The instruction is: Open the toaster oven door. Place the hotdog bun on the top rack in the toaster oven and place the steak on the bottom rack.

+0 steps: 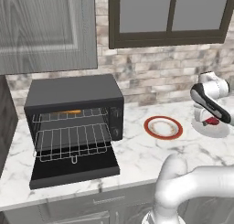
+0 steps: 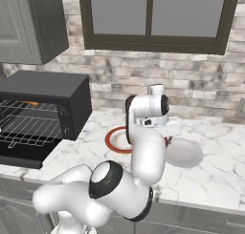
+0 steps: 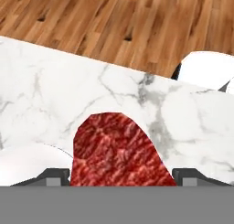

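At the bottom of the hand view, the steak [image 3: 116, 150] is being straddled by the gripper [image 3: 122, 176], its jaws set wide on either side; whether it is actually gripped cannot be told. In the left base view, the toaster oven [image 1: 75, 113] is being shown at centre left, its door [image 1: 75, 169] lying open, the hotdog bun [image 1: 71, 112] resting on the top rack [image 1: 71, 115]. The steak [image 1: 211, 121] is seen at the right edge, over a white plate [image 1: 215, 130].
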Controlling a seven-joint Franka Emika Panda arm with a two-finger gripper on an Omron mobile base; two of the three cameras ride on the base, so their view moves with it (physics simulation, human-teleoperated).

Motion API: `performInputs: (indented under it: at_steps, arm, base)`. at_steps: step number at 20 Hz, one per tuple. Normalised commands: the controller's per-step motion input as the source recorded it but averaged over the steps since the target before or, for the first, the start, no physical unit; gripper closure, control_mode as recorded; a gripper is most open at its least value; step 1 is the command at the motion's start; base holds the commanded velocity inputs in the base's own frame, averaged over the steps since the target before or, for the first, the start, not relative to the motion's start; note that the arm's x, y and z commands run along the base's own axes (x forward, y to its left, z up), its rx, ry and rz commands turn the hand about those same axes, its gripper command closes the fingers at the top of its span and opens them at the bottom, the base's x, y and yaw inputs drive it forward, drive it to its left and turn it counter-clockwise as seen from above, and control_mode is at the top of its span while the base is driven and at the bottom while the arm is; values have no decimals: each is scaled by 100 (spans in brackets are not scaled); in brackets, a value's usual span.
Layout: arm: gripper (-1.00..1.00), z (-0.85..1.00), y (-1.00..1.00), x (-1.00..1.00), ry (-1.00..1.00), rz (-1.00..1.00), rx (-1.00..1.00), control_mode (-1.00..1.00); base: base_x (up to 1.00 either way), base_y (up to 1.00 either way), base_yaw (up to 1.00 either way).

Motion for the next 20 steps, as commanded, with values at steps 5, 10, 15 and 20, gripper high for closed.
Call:
performInputs:
  at_steps: [5, 10, 15, 20]
  arm:
    - [100, 80, 100, -95, 0, 42, -5, -100]
    - [100, 53, 100, -60, 2, 49, -1, -100]
    - [100, 47, 100, -47, 6, 49, 0, -100]
    - [100, 52, 100, -30, 6, 49, 0, -100]
  base:
    - [0, 0, 0]
    - [0, 0, 0]
    - [0, 0, 0]
    - [0, 0, 0]
